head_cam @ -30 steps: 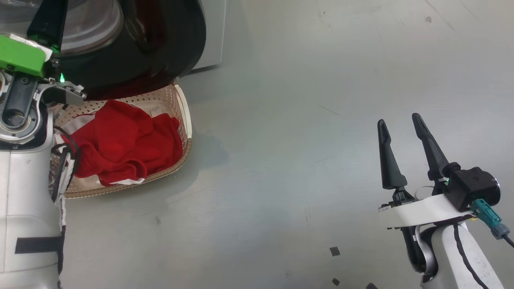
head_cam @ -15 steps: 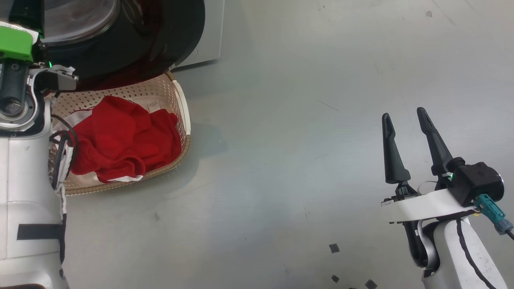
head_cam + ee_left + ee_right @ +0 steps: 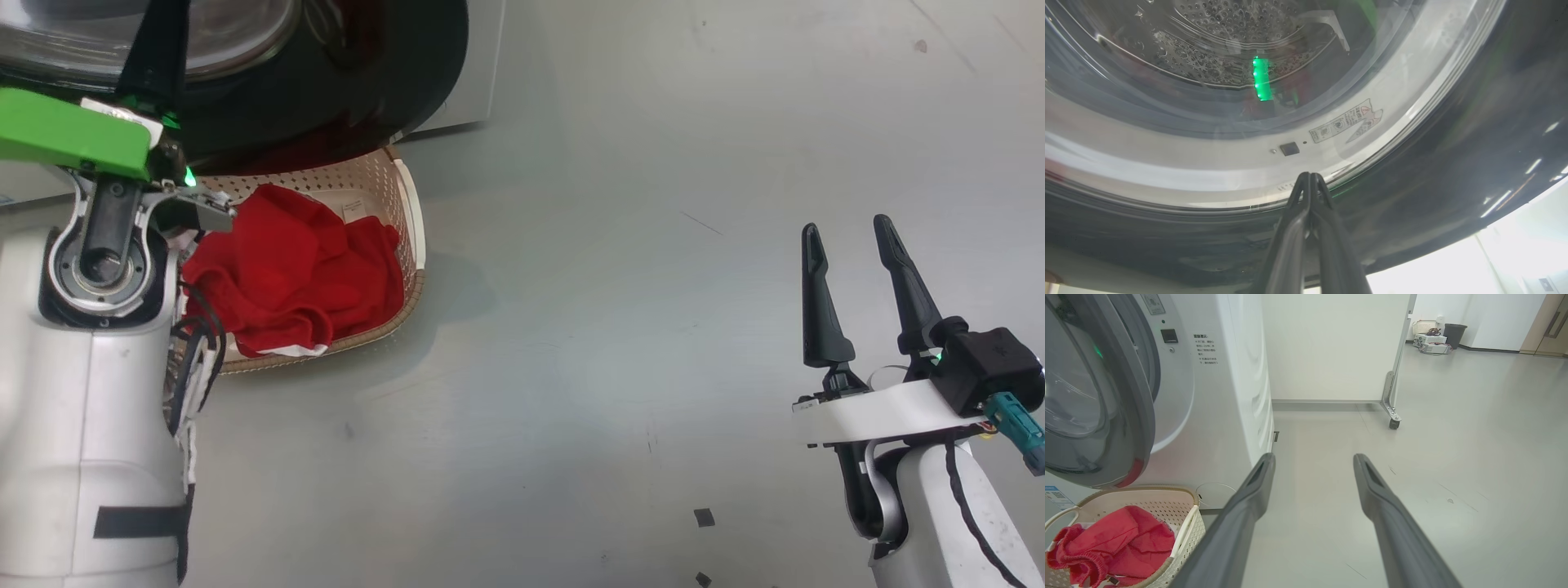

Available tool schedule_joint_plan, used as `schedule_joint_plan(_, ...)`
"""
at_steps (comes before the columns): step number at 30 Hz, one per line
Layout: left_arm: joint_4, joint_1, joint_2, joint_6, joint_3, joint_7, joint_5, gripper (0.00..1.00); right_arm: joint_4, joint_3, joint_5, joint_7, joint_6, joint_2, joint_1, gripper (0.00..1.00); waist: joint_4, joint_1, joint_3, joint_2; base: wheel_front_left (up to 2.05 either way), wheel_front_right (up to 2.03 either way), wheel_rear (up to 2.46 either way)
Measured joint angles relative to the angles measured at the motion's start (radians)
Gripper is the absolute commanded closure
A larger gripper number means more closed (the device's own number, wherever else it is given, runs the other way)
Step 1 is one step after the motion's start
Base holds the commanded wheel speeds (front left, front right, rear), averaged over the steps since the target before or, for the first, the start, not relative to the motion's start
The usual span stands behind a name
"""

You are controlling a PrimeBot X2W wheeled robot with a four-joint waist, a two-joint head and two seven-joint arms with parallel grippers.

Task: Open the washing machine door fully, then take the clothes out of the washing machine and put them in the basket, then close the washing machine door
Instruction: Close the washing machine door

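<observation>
The glossy black washing machine door (image 3: 367, 90) with its clear glass bowl (image 3: 1216, 73) stands open in front of the white washing machine (image 3: 1229, 396); the steel drum shows through the glass. The door is not latched. My left gripper (image 3: 1309, 176) is shut with nothing in it, its tips at the pale ring round the window; in the head view my left gripper (image 3: 163, 33) rises against the door. The red clothes (image 3: 294, 269) lie heaped in the cream basket (image 3: 412, 220) on the floor below the door. My right gripper (image 3: 849, 237) stands open over bare floor, far right of the basket.
The grey floor (image 3: 612, 327) stretches right of the machine. Small dark scraps (image 3: 702, 516) lie near my right arm. In the right wrist view a wheeled partition (image 3: 1392, 416) stands beyond the machine, and a dark bin (image 3: 1453, 332) with boxes is far back.
The whole head picture has shifted right, so the camera has moved. My left gripper stays shut at the door, my right gripper stays open, and the clothes lie as before.
</observation>
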Motion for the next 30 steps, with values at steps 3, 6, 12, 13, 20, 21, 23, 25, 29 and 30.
schedule_joint_plan(3,-0.058,0.058,-0.017,0.000,0.001,-0.002,-0.018,1.00,0.002,-0.005,0.000,0.000,0.000,-0.001,0.000,0.00,0.021,0.0000,-0.008,0.0000,0.00,0.00,0.00)
schedule_joint_plan(6,-0.111,0.119,-0.018,0.000,0.004,-0.012,-0.025,0.89,0.004,-0.011,0.000,0.000,0.000,-0.007,0.000,0.00,0.043,0.0000,-0.021,0.0000,0.00,0.00,0.00)
schedule_joint_plan(12,-0.189,0.228,-0.024,0.000,-0.012,-0.026,-0.033,0.00,0.006,-0.032,-0.007,0.000,-0.001,-0.032,0.007,0.00,0.095,0.0000,-0.051,0.0000,0.00,0.00,0.00)
schedule_joint_plan(13,-0.200,0.242,-0.025,0.000,-0.014,-0.030,-0.033,0.00,0.006,-0.034,-0.008,0.000,-0.001,-0.036,0.011,0.00,0.104,0.0000,-0.057,0.0000,0.00,0.00,0.00)
schedule_joint_plan(20,-0.281,0.384,-0.027,0.000,0.009,-0.097,-0.010,0.00,0.017,-0.033,-0.018,-0.001,-0.001,-0.043,0.033,0.00,0.170,0.0000,-0.116,0.0000,0.00,0.00,0.00)
schedule_joint_plan(21,-0.288,0.406,-0.027,0.000,0.010,-0.104,0.001,0.00,0.021,-0.033,-0.019,-0.001,-0.001,-0.043,0.038,0.00,0.176,0.0000,-0.125,0.0000,0.00,0.00,0.00)
schedule_joint_plan(23,-0.298,0.446,-0.026,0.000,0.012,-0.125,0.020,0.00,0.026,-0.032,-0.019,-0.001,-0.001,-0.043,0.049,0.00,0.187,-0.0001,-0.145,0.0000,0.00,0.00,0.00)
schedule_joint_plan(25,-0.313,0.484,-0.015,0.000,0.008,-0.145,0.055,0.00,0.030,-0.032,-0.019,-0.001,-0.001,-0.042,0.060,0.00,0.197,-0.0001,-0.165,0.0000,0.00,0.00,0.00)
schedule_joint_plan(29,-0.332,0.551,0.033,0.000,-0.012,-0.183,0.171,0.00,0.033,-0.029,-0.019,-0.001,-0.010,-0.041,0.081,0.00,0.216,-0.0001,-0.203,0.0001,0.00,0.00,0.00)
schedule_joint_plan(30,-0.335,0.568,0.049,0.000,-0.018,-0.196,0.212,0.00,0.035,-0.028,-0.019,-0.001,-0.010,-0.040,0.085,0.00,0.220,0.0000,-0.212,0.0000,0.00,0.00,0.00)
